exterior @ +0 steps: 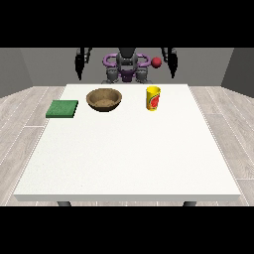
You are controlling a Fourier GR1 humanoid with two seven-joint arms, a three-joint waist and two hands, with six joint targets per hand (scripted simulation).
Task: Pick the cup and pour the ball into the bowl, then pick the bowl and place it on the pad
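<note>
Whether the fingers of either hand are open or closed, I cannot tell; the hand at the view's left (79,63) and the hand at the view's right (172,60) both hang at the robot's sides, well back from the worktop (129,149), touching nothing. A red ball (157,62) shows above and behind the yellow cup (153,98), apart from it. The cup stands upright just beside the wooden bowl (104,99), handy for pouring; the green pad (62,108) lies to the view's left of the bowl, at the worktop's edge

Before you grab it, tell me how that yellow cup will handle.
The yellow cup stands upright and looks taller than wide, so a sideways nudge may tip it. Its round wall suggests it would roll once down. No ball shows inside from here; a red ball appears above the table's far edge.
</note>
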